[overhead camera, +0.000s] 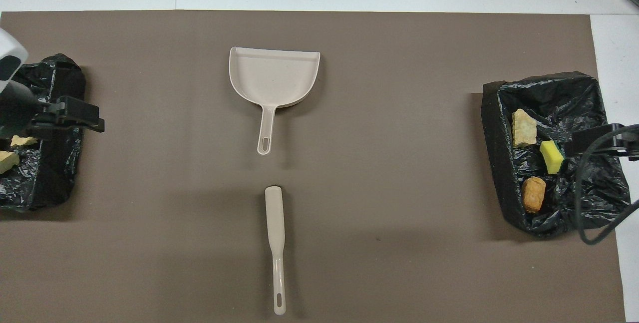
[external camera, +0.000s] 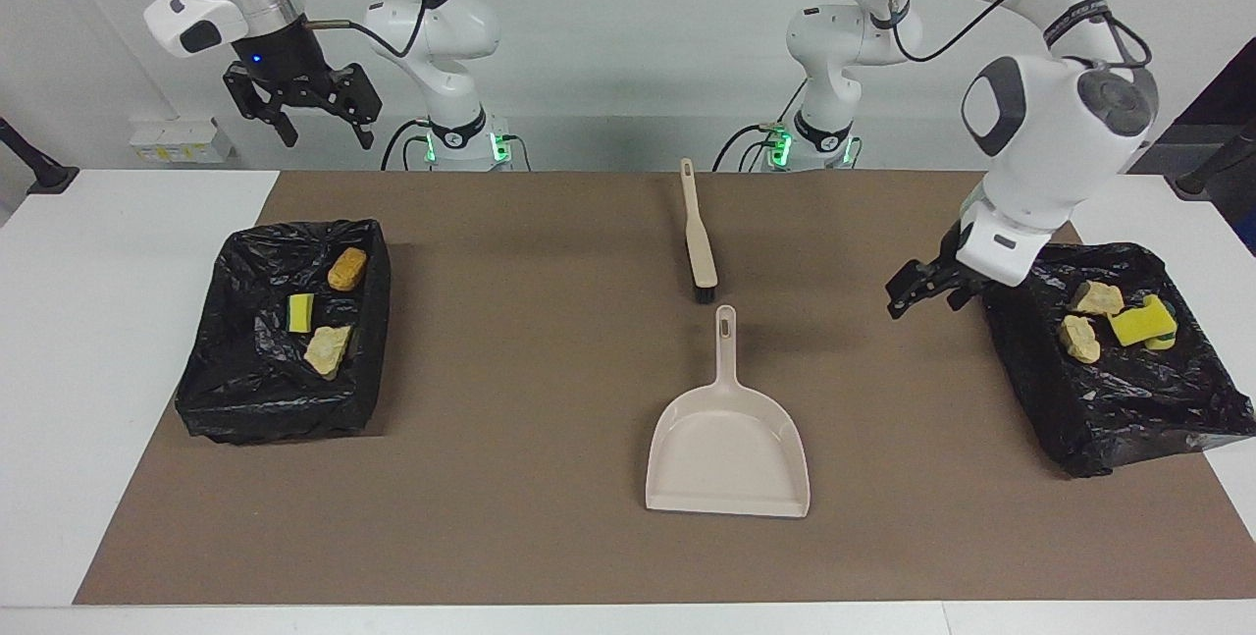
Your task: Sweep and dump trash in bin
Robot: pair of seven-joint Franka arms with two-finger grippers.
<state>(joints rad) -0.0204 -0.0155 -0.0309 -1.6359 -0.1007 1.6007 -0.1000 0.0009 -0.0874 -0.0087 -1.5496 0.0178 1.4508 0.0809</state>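
Trash lies in two black-lined bins. The bin [external camera: 211, 321] at the right arm's end holds a brown lump [external camera: 346, 268], a yellow sponge [external camera: 301, 312] and a tan lump [external camera: 328, 348]. The bin [external camera: 1128, 419] at the left arm's end holds two tan lumps [external camera: 1095, 297] and a yellow sponge [external camera: 1143, 323]. My left gripper [external camera: 922, 296] hangs open and empty over the mat at that bin's inner edge. My right gripper [external camera: 324, 130] waits open, raised high above the other bin's robot-side end.
A beige dustpan [external camera: 728, 444] lies flat mid-mat, handle toward the robots. A beige brush [external camera: 698, 242] lies in line with it, nearer to the robots. The brown mat [external camera: 510, 370] covers most of the white table.
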